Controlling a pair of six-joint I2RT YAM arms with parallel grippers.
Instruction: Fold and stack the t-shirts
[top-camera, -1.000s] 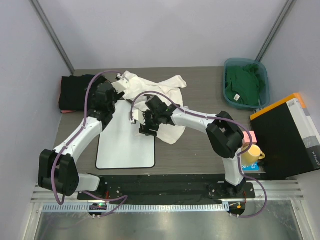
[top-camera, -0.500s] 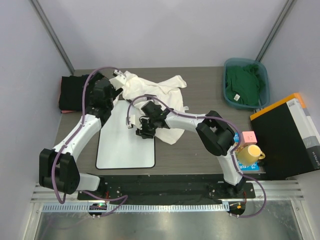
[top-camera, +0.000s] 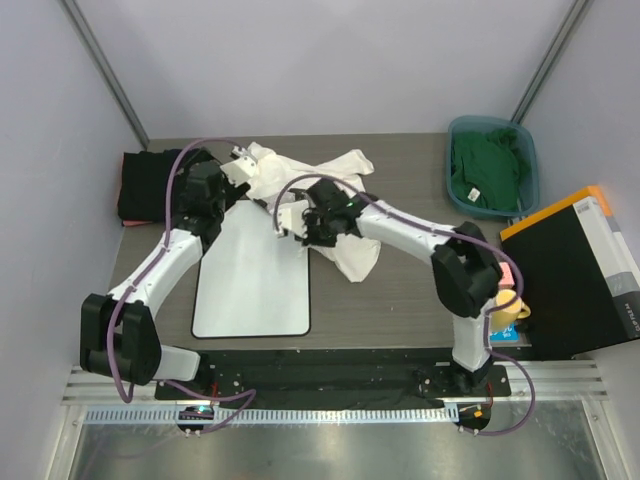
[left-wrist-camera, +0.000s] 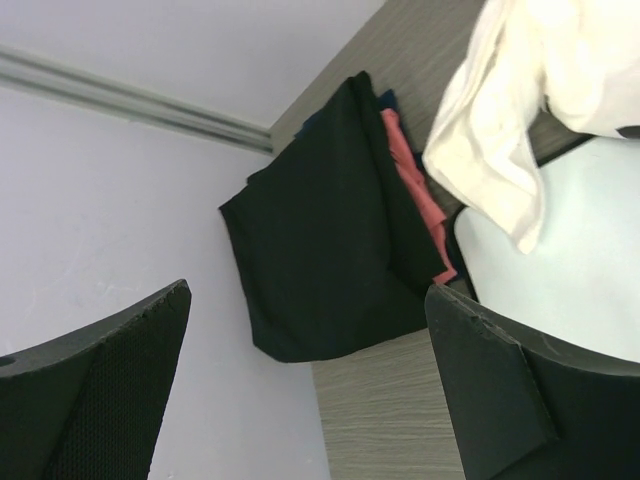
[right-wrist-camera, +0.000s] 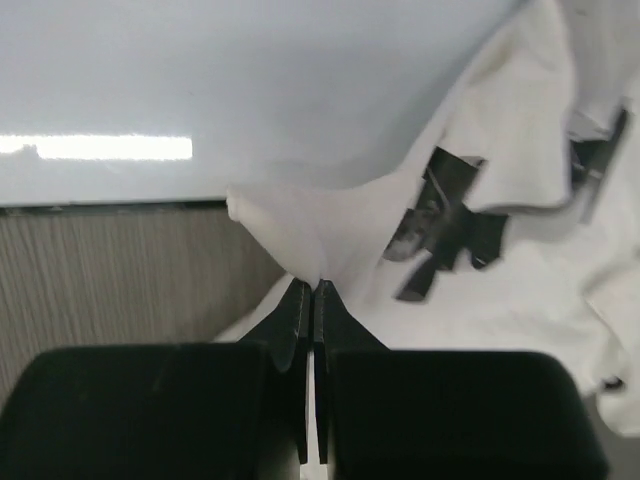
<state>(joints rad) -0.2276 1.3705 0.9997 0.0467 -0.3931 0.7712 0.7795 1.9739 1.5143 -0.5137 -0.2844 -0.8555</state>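
A crumpled white t-shirt (top-camera: 300, 178) with black markings lies at the table's back middle, its lower part trailing beside the white board (top-camera: 255, 285). My right gripper (top-camera: 303, 222) is shut on a fold of the white t-shirt's (right-wrist-camera: 520, 150) edge, and the cloth peaks at its tips (right-wrist-camera: 318, 287). Up at the shirt's left end, my left gripper (top-camera: 236, 160) stands wide open and holds nothing (left-wrist-camera: 310, 380). Folded black t-shirts (left-wrist-camera: 320, 250) are stacked at the far left over a pinkish-red one (left-wrist-camera: 410, 180). A green t-shirt (top-camera: 485, 170) sits in a bin.
The blue bin (top-camera: 530, 165) stands at the back right. A black box (top-camera: 575, 275), a yellow mug (top-camera: 500, 308) and a pink cube (top-camera: 500, 272) crowd the right edge. Grey walls close in on the left and the back.
My right gripper closed on the white shirt's edge at the board and drew it back and to the right, so the shirt's lower part shifted right. The left arm hardly moved.
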